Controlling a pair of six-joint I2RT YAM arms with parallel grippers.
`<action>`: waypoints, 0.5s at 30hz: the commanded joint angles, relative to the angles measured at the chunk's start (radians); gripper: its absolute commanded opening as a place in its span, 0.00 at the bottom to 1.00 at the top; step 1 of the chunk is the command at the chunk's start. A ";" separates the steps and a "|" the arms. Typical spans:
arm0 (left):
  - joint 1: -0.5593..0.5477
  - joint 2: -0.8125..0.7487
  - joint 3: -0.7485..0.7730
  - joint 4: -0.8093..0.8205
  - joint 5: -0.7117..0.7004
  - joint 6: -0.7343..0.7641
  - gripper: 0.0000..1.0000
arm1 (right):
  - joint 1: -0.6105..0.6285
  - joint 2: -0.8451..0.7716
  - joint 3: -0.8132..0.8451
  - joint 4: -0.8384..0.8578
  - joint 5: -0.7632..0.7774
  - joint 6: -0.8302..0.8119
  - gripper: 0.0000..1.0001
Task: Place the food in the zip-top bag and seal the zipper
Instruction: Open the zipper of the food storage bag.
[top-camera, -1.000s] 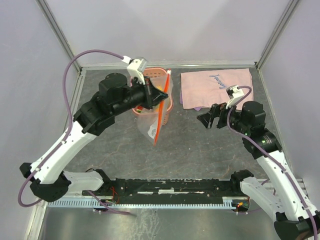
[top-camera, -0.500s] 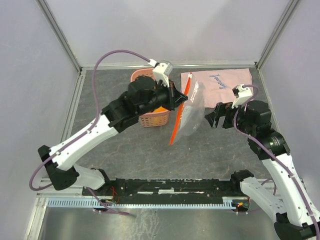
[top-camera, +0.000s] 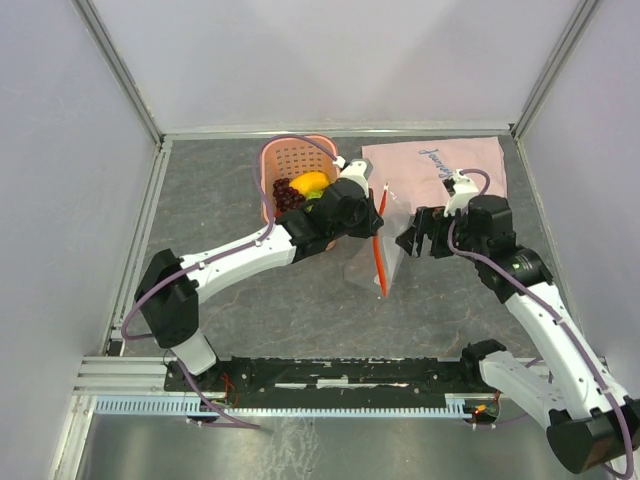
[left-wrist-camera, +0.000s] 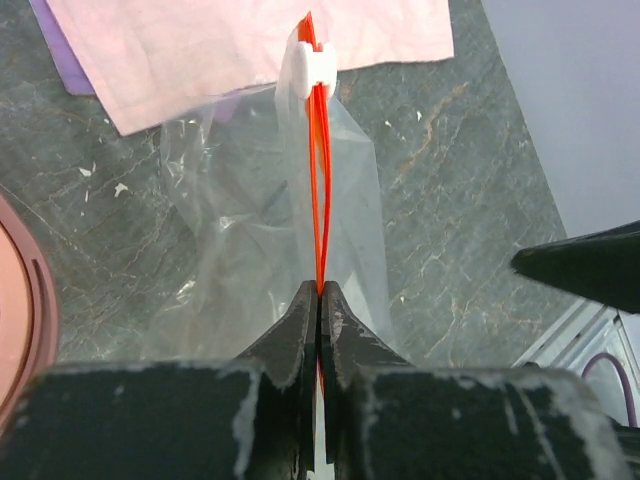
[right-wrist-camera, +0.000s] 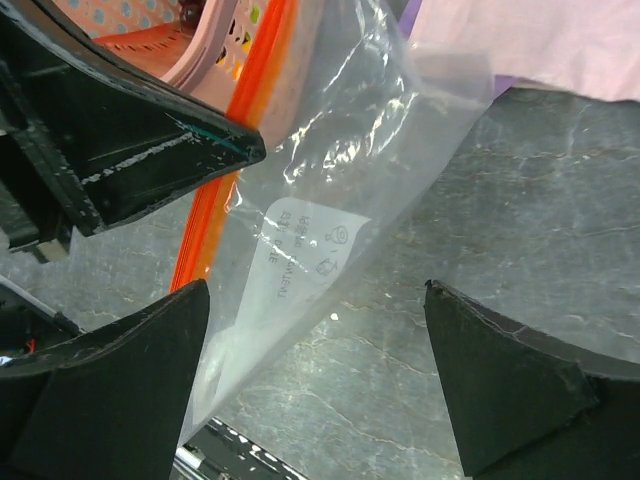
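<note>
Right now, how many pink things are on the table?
2. The pink basket sits at the back, left of centre; the pink cloth lies at the back right. More could be hidden from view.

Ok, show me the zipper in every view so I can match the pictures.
Top external: zipper runs near-vertical, just right of centre.
Left wrist: zipper rises up the middle from the shut left pincer.
Right wrist: zipper slants down the left half.
Shared landmark: the pink cloth.
</note>
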 joint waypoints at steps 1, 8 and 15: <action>-0.003 -0.013 0.017 0.115 -0.077 -0.052 0.03 | 0.022 0.024 -0.024 0.146 -0.045 0.060 0.96; -0.002 -0.025 0.034 0.116 -0.106 -0.056 0.03 | 0.098 0.076 -0.023 0.205 0.011 0.094 0.95; -0.002 -0.054 0.028 0.152 -0.091 -0.072 0.03 | 0.123 0.097 -0.004 0.196 0.087 0.067 0.93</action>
